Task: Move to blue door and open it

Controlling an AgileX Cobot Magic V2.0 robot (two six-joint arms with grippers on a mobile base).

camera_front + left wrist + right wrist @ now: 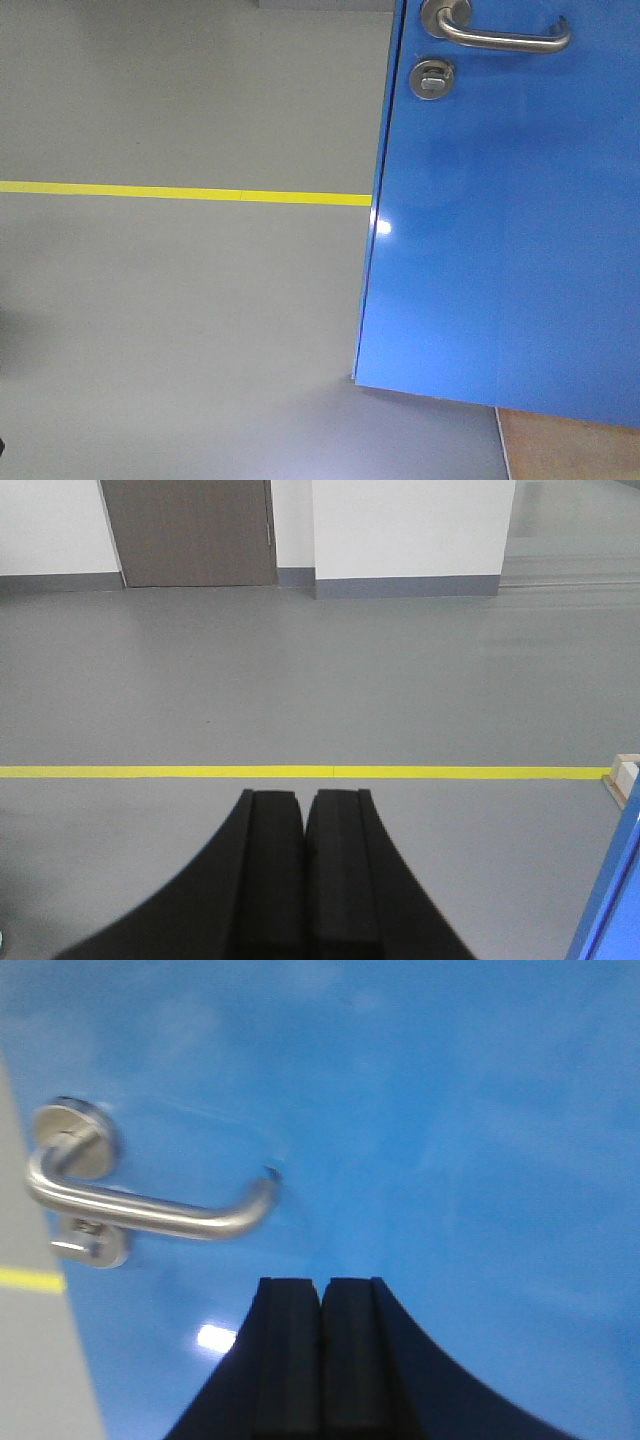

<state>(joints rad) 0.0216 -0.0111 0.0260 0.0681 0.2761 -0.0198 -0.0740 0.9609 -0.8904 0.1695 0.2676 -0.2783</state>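
Observation:
The blue door (510, 240) fills the right of the front view, its free edge on the left and its bottom corner above the floor. A silver lever handle (500, 35) and a round lock (432, 78) sit near its top. In the right wrist view the blue door (450, 1130) fills the frame, with the lever handle (150, 1210) up and to the left of my right gripper (321, 1285), which is shut and empty. My left gripper (304, 798) is shut too, pointing over bare grey floor; a sliver of the blue door (615, 900) shows at the lower right.
A yellow floor line (180, 193) crosses the grey floor ahead, also the yellow floor line (300, 772) in the left wrist view. A brown-grey door (190, 530) and white walls stand far off. Tan flooring (570, 450) shows under the blue door.

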